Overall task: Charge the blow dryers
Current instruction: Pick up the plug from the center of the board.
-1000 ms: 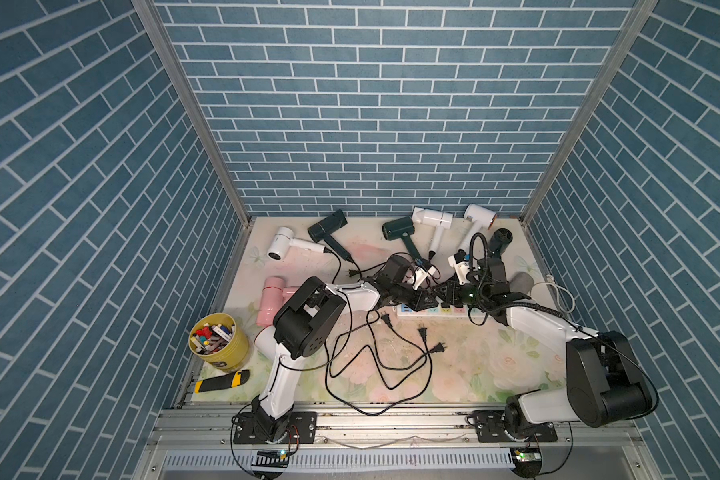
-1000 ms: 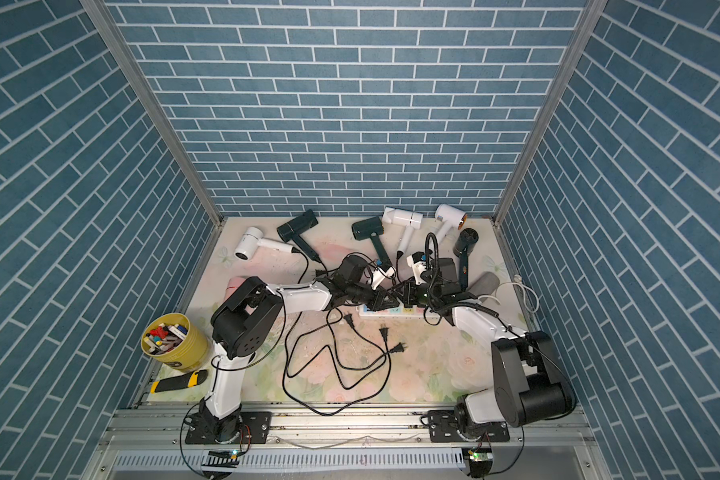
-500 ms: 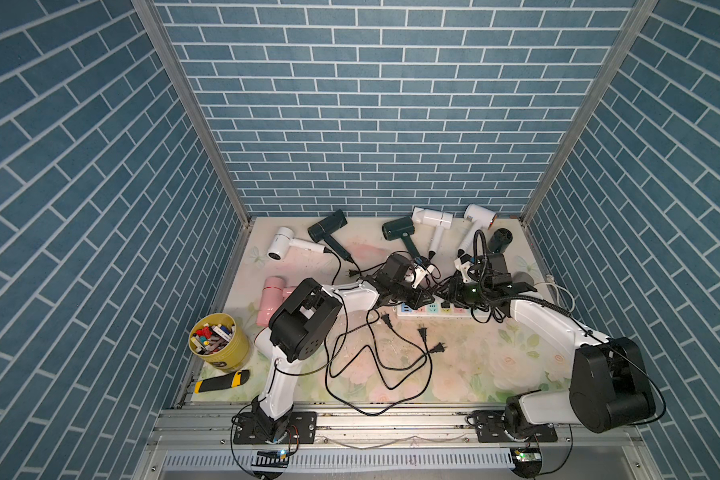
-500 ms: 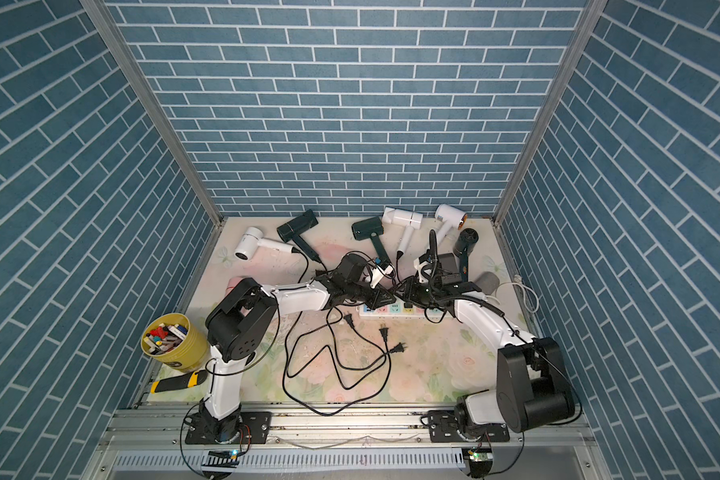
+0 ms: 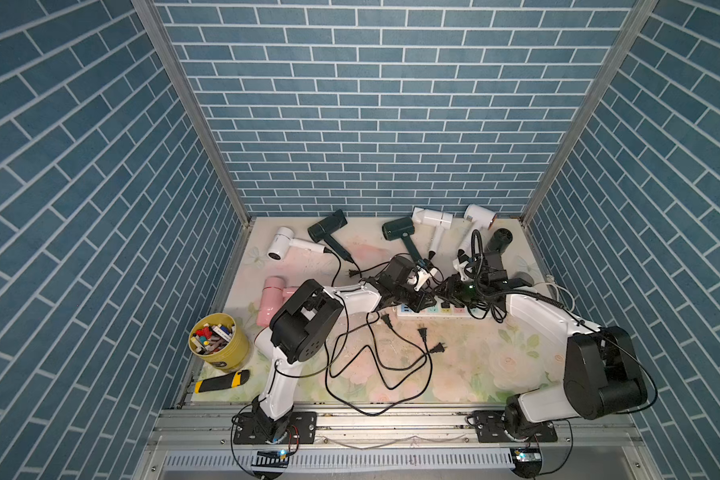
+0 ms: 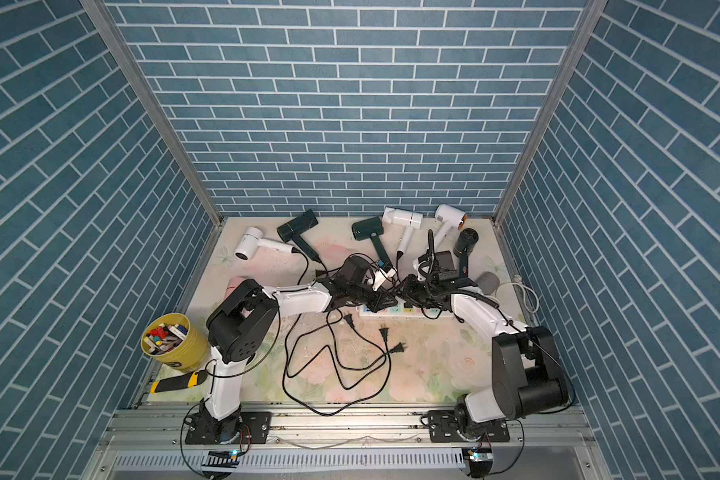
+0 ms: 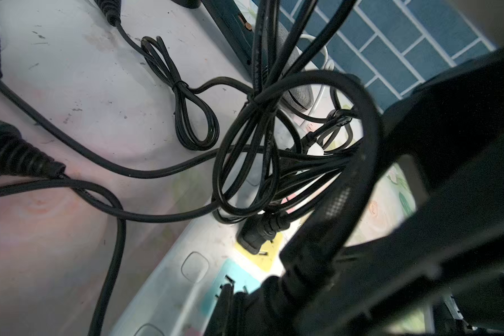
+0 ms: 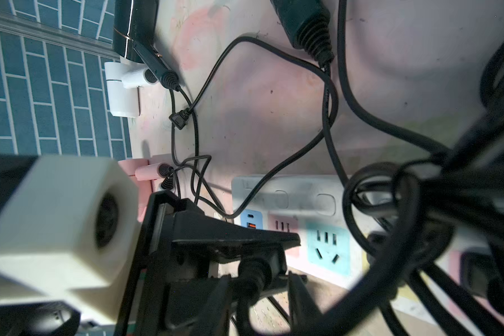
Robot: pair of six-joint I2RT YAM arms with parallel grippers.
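Note:
Several blow dryers lie along the back of the mat: white [image 5: 281, 248], dark green [image 5: 327, 226], dark green [image 5: 398, 230], white [image 5: 431, 218], white [image 5: 479, 216], black [image 5: 499, 241] and pink [image 5: 273, 297]. Their black cords tangle over the white power strip [image 5: 433, 311]. My left gripper [image 7: 233, 293] is shut on a black plug [image 8: 253, 270] just above the strip's blue socket [image 7: 230, 273]. My right gripper [image 8: 259, 291] faces it with its fingers either side of that plug's cord end, a gap showing on one side. Both grippers meet above the strip [image 6: 395, 311].
A yellow cup of markers [image 5: 219, 345] and a yellow-black knife [image 5: 221, 380] sit front left. A grey cylinder [image 5: 524, 278] and a white cable [image 5: 558, 291] lie at the right. Loose plugs [image 5: 422, 332] and cord loops cover the mat's middle. One plug [image 7: 256, 235] sits in the yellow socket.
My right gripper has shifted a little toward the left gripper over the strip and its jaws have opened slightly. The left arm has stayed where it was.

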